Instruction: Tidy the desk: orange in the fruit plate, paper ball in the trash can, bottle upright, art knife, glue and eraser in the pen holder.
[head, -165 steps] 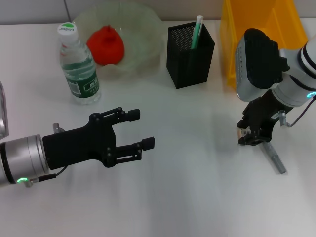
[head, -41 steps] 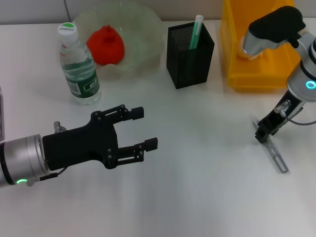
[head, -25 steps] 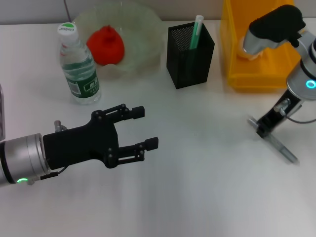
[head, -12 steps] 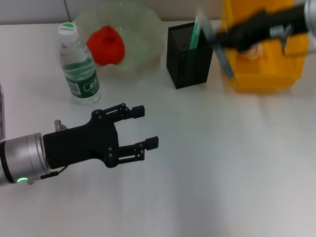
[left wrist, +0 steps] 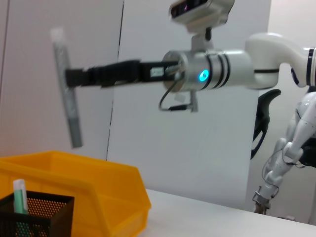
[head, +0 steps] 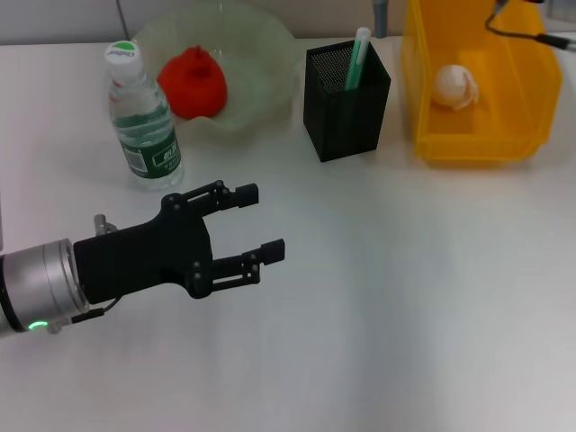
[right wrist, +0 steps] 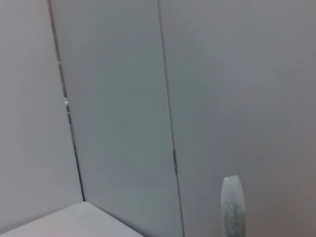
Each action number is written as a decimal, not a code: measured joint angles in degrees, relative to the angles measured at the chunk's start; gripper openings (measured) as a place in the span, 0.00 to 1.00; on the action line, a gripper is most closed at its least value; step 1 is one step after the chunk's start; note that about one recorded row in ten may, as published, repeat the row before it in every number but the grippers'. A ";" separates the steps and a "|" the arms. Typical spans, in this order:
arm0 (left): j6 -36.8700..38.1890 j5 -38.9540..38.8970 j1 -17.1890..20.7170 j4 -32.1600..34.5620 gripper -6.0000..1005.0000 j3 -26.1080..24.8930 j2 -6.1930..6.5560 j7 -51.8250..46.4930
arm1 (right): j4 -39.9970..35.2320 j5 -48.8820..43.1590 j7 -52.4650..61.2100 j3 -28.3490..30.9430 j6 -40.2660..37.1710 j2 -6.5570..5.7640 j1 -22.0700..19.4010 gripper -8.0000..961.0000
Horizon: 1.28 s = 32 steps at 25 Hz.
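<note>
My right gripper is shut on the grey art knife and holds it nearly upright in the air above the black mesh pen holder. In the head view only the knife's tip shows at the top edge. The pen holder has a green-and-white stick in it. My left gripper is open and empty over the table's front left. The orange lies in the fruit plate. The bottle stands upright. The paper ball lies in the yellow trash can. The eraser is out of view.
The pen holder and the trash can stand side by side below the held knife in the left wrist view. The knife's end shows against a grey wall in the right wrist view.
My right gripper picked the art knife off the table at the right and carried it up and back over the pen holder, leaving the head view. The left arm hardly moved.
</note>
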 joint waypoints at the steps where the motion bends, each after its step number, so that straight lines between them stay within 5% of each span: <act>1: -0.06 -0.11 0.01 0.00 0.78 0.00 0.00 0.05 | 1.88 0.04 -1.28 0.02 1.14 0.00 0.81 0.15; 12: -0.27 -0.30 -0.14 0.00 0.78 0.00 0.00 0.11 | 19.25 4.00 -14.97 -0.63 12.77 0.37 8.50 0.14; 24: -0.07 -0.97 0.18 -0.14 0.78 0.00 0.00 0.15 | 21.69 4.11 -16.83 -0.70 14.10 0.42 9.18 0.17; 32: -0.07 -0.97 0.08 -0.62 0.78 0.00 0.07 0.15 | 21.21 4.72 -16.87 -0.04 11.09 0.45 7.43 0.34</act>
